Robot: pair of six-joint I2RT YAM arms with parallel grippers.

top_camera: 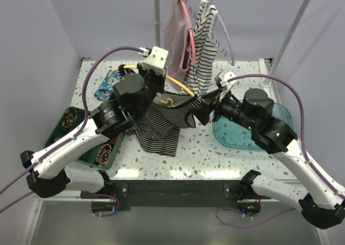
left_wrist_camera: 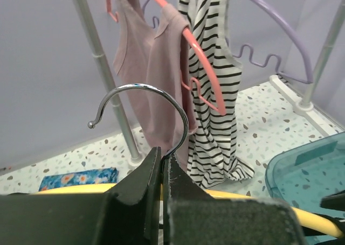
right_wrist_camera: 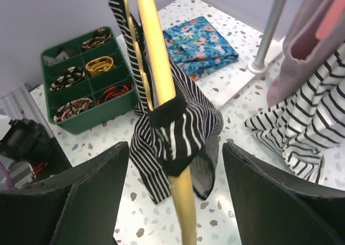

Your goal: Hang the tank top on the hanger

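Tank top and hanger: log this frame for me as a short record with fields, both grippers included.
hanger: yellow, held up by the base of its hook
tank top: one strap looped over a hanger arm, body hanging below it
left gripper: shut on the hanger at the foot of the metal hook
right gripper: open, a finger on either side of the hanger arm, touching neither it nor the cloth
second strap: cannot tell whether it is on
background: pink top hangs on the rack
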